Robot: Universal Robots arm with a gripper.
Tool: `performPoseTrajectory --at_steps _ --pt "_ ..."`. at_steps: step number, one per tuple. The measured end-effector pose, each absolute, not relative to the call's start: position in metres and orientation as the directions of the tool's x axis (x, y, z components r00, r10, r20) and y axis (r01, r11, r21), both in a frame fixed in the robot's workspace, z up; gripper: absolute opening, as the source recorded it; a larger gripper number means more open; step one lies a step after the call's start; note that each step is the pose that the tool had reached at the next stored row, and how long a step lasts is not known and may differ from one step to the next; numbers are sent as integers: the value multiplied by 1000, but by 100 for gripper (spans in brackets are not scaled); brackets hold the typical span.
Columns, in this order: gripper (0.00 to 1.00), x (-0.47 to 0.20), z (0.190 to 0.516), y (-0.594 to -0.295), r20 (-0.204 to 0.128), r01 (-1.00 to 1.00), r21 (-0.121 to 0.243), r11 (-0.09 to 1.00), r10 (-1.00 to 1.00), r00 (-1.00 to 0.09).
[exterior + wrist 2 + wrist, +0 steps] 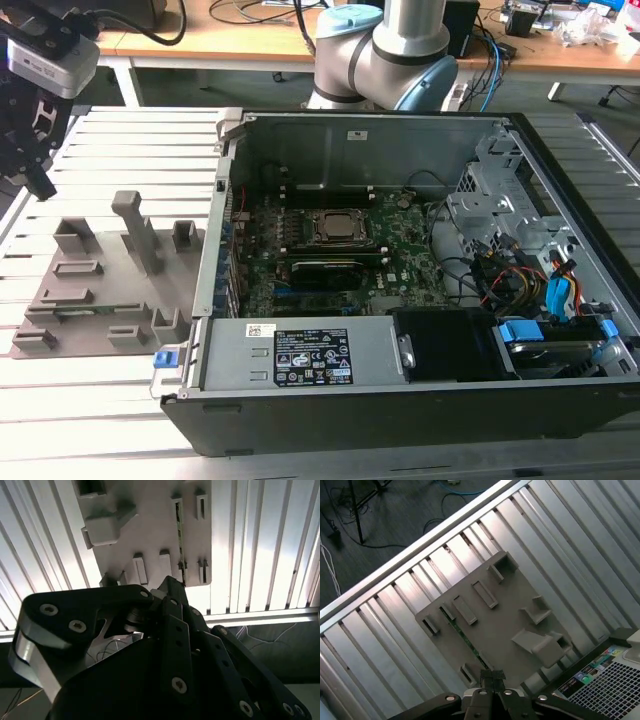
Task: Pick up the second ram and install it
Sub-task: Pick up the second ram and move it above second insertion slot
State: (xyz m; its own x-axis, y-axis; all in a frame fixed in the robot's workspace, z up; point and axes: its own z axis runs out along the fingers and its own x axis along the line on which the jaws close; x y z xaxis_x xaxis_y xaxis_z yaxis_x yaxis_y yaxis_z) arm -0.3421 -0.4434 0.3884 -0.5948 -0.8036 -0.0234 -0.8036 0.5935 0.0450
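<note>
On the slatted metal surface point(120, 140), an open computer case point(400, 400) takes up most of the exterior view's right. It lies on its side, with the green motherboard point(400, 235) exposed inside and bundles of cables near its end at the exterior view's right. Behind the case stands the base of the robot arm point(400, 50), grey with pale blue caps.

At the exterior view's left, just beside the case, a flat grey plate point(110, 265) lies on the slats. It carries several raised grey blocks and one taller post point(135, 225). Both wrist views look down on this plate point(505, 620) point(150, 525).

The black gripper point(40, 180) hangs above the slats at the far edge of the exterior view's left. It is clear of the plate and touches nothing. In the first wrist view the gripper point(492, 676) has its jaws together with nothing between them. In the second wrist view its dark linkage point(170, 587) covers the lower half of the picture.

The second ram point(462, 635), a thin green stick, is on the plate and stands on its long edge between small grey blocks. In the second wrist view the ram point(178, 530) shows as a narrow green strip. In the exterior view it is a thin dark line point(95, 310) along the near part of the plate, well apart from the gripper.
</note>
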Motion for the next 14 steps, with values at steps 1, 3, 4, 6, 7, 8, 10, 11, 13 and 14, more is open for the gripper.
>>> performPoseTrajectory --at_steps 1,3,4,6,7,8,10,11,13,14 --pt "11 -342 388 -443 -23 -812 45 582 -812 -583" --pt "11 -342 388 -443 -23 -829 45 558 -829 -559" --pt "11 -342 388 -443 -23 -834 45 550 -834 -551" --pt "11 -342 388 -443 -23 -845 45 532 -845 -534" --pt "11 -342 388 -443 -23 -850 45 526 -850 -527" --pt "11 -342 388 -443 -23 -853 45 519 -854 -521" --pt "11 -342 388 -443 -23 -865 45 499 -865 -501" --pt "11 -342 388 -443 -23 -873 45 486 -873 -487" --pt "11 -342 388 -443 -23 -883 45 468 -883 -469" --pt "11 -342 388 -443 -23 -885 45 463 -885 -464"
